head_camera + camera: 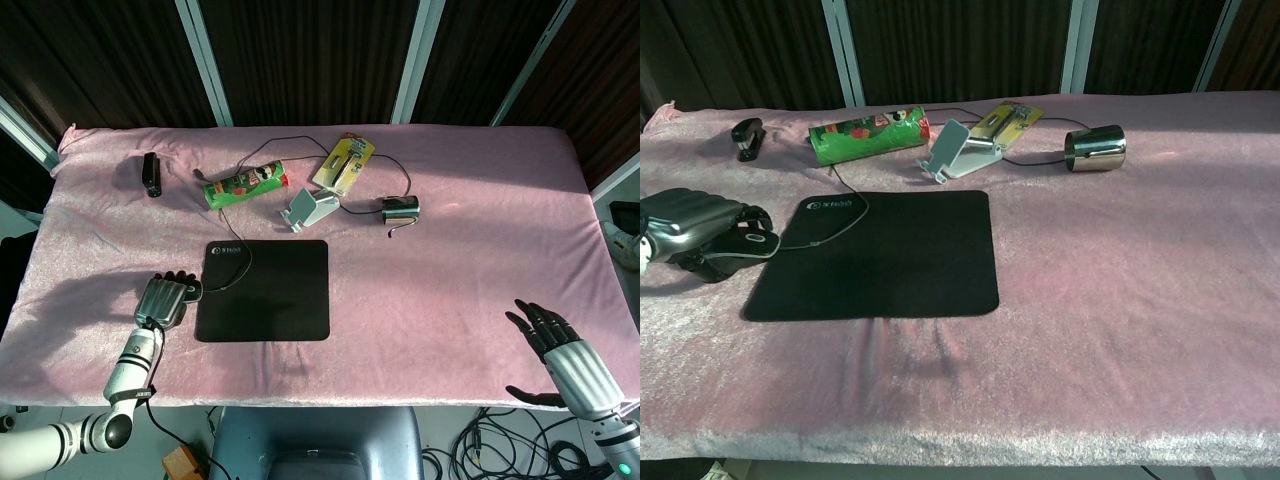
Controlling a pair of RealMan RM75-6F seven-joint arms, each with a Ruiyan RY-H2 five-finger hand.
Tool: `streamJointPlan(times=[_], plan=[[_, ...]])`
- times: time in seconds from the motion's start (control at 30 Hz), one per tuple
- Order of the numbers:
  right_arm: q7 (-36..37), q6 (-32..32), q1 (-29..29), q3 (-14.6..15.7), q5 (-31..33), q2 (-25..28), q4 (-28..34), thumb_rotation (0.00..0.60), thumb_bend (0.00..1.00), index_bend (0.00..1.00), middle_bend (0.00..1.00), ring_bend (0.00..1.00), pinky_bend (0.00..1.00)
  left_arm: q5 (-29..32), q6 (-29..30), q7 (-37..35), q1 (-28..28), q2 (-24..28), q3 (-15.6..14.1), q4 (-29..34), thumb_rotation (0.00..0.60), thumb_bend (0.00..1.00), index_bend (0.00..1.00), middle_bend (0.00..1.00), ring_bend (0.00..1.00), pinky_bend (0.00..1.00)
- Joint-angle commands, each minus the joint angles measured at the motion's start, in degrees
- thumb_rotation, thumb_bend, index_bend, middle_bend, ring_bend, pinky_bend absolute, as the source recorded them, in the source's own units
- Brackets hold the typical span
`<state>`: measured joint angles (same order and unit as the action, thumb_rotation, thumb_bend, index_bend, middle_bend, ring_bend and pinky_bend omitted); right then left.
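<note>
My left hand lies on the pink cloth just left of the black mouse pad. Its fingers are curled down over a dark wired mouse, and only the mouse's front end shows. The mouse cable crosses the pad's far left corner and runs toward the back. My right hand hovers at the table's near right corner with its fingers spread and nothing in it. The chest view does not show that hand.
Along the back lie a black stapler, a green chip can, a grey phone stand, a yellow package and a tipped metal cup.
</note>
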<state>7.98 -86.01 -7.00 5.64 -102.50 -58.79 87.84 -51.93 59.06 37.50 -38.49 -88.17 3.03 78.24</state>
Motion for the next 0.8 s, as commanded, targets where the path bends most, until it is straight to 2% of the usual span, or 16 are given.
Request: streamJointPlan(times=[0.03, 0.27, 0.47, 0.63, 0.8], plan=[[-0.1, 0.2, -0.1, 0.0, 0.0, 0.0, 0.1, 0.6, 0.07, 0.0, 0.0, 0.0, 0.25, -3.3, 2.2, -1.3, 0.5, -0.3, 0.1, 1.5, 0.6, 0.64, 0.38, 0.53, 0.47, 0.58], [0.5, 0.2, -0.3, 0.0, 0.0, 0.4, 0.1, 0.6, 0.07, 0.0, 0.0, 0.0, 0.25, -7.7, 6.5, 2.0, 0.0, -1.2, 0.8, 9.1, 0.6, 0.64, 0.38, 0.53, 0.47, 0.58], [1.4, 0.1, -0.4, 0.1, -0.3, 0.7, -0.1, 0.6, 0.07, 0.0, 0.0, 0.0, 0.25, -5.6, 8.3, 9.2, -2.0, -6.9, 2.8, 12.8, 0.6, 0.64, 0.38, 0.53, 0.47, 0.58], [2.1, 0.3, -0.6, 0.2, -0.5, 0.9, -0.3, 0.6, 0.07, 0.0, 0.0, 0.0, 0.25, -2.5, 10.6, 14.9, -4.0, -15.2, 5.1, 9.3, 0.6, 0.64, 0.38, 0.53, 0.47, 0.58], [2.5, 1.3, -1.2, 0.3, -0.3, 1.3, -0.2, 0.6, 0.07, 0.0, 0.0, 0.0, 0.25, -2.4, 13.2, 19.3, -6.0, -23.2, 6.3, 1.8, 0.6, 0.64, 0.37, 0.52, 0.46, 0.59]])
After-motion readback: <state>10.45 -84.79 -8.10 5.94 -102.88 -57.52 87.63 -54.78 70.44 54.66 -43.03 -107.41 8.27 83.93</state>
